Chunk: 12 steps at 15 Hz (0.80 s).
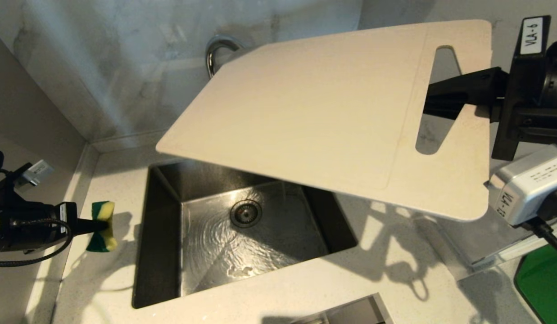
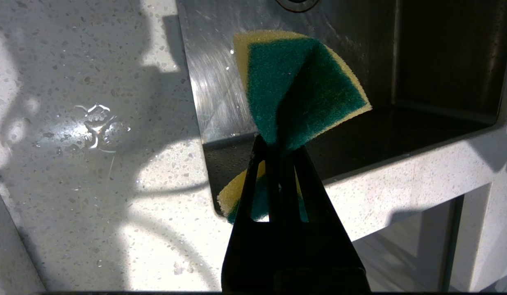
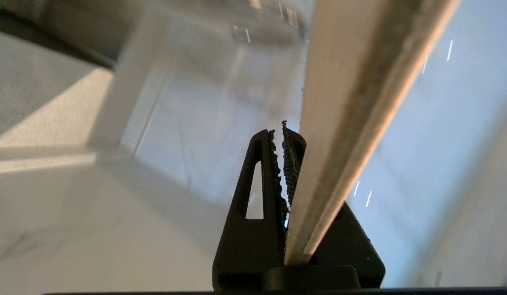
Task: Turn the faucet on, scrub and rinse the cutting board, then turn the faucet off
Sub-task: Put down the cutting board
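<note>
Holding the large cream-white rectangular plastic cutting board by its slotted end, the right gripper keeps it tilted in the air over the stainless steel sink; jaws clamped narrow on the board's edge, seen edge-on in the right wrist view. Chrome gooseneck faucet mostly hidden behind the board's far corner. Rippled water on the sink floor around the round drain. Left gripper sits over the pale speckled counter, just beside the sink's left rim, jaws pinched tight on a folded green-and-yellow sponge. Small water puddle on the counter.
</note>
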Available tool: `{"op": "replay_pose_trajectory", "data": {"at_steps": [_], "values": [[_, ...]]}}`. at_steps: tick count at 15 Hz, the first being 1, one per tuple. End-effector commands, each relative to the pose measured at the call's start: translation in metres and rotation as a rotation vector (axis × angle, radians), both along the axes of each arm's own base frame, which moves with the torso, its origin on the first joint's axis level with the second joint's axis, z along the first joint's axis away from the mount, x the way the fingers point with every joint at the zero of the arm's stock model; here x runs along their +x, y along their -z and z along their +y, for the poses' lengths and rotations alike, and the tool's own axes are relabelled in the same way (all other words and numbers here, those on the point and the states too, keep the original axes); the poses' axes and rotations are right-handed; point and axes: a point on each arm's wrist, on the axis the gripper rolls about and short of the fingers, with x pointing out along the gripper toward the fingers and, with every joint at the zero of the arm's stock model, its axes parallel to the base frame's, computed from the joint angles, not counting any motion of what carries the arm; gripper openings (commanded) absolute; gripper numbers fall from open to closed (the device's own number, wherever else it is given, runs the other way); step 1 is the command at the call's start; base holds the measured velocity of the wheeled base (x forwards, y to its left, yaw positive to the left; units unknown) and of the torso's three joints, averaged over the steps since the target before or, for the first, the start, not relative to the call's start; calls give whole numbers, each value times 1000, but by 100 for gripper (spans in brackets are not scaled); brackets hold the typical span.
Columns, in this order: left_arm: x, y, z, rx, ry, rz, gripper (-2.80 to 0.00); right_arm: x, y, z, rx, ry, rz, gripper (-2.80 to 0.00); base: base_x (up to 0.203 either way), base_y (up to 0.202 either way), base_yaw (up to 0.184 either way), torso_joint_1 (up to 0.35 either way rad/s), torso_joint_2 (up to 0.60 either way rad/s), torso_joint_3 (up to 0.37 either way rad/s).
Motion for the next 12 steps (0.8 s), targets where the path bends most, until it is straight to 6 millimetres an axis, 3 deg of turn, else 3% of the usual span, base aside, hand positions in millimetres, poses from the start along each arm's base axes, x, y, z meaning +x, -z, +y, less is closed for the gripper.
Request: {"op": "replay_pose_trajectory", "data": {"at_steps": [1,12], "values": [[0,1,0,-2,-1,4,-280,-11,-2,-3,98,36,-34,-280,0,0,0,0,0,0],[1,1,0,0,-3,5,-280,-18,9,-10,429,260,-68,-280,0,0,0,0,0,0]]}}
